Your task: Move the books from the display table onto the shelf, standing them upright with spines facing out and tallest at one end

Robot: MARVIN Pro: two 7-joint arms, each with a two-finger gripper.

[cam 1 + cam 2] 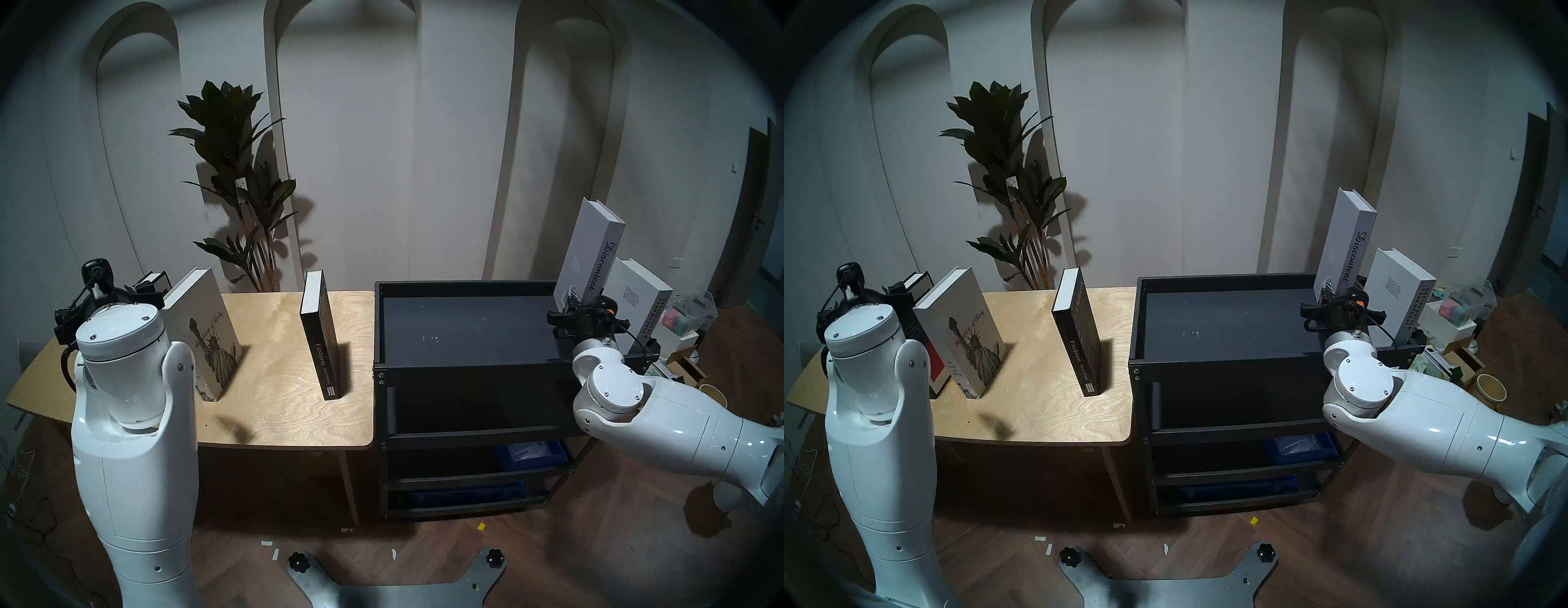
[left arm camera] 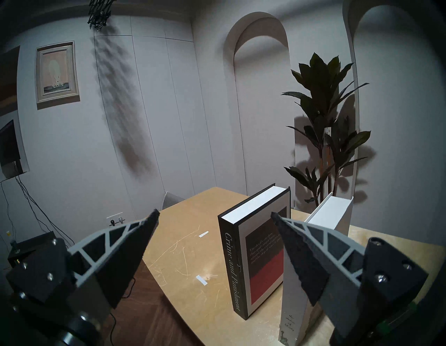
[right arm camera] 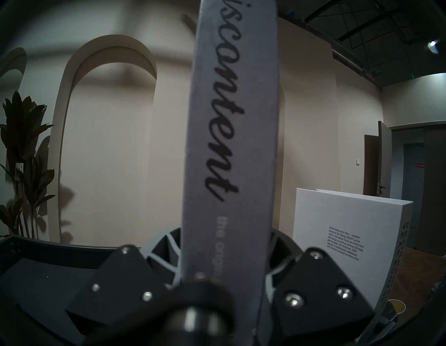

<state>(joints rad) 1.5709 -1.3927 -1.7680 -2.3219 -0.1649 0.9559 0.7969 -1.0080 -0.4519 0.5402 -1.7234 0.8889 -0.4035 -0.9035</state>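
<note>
On the bench (image 1: 275,407), three books stand up. The black Fashion book (image 1: 320,339) stands alone near the bench's right side, with its spine turned to the robot. The white Statue of Liberty book (image 1: 203,335) stands toward the bench's left side and leans a little. The black Crime and Punishment book (image 2: 255,253) stands just beside the Statue of Liberty book, on its left, with a small gap between them.

The left tool (image 2: 214,217) hangs over the left part of the bench, near those two books. Its two fingers are spread wide and nothing is between them. In the left wrist view, one fingertip sits in front of the Crime and Punishment book.

The black shelf (image 1: 466,369) stands touching the right side of the bench. The middle of its top tier is bare. The white Design Hotels Yearbook (image 1: 640,305) stands up at the far right end of that top tier, spine turned to the robot.

The right tool (image 1: 570,308) is at the right end of the shelf's top. It pinches the grey Discontent book (image 1: 589,250) at its lower end, fingers pressed on both covers. That book stands tall just left of the Yearbook, tilted a bit, and is taller than it.

A leafy plant (image 1: 237,178) stands behind the bench.
</note>
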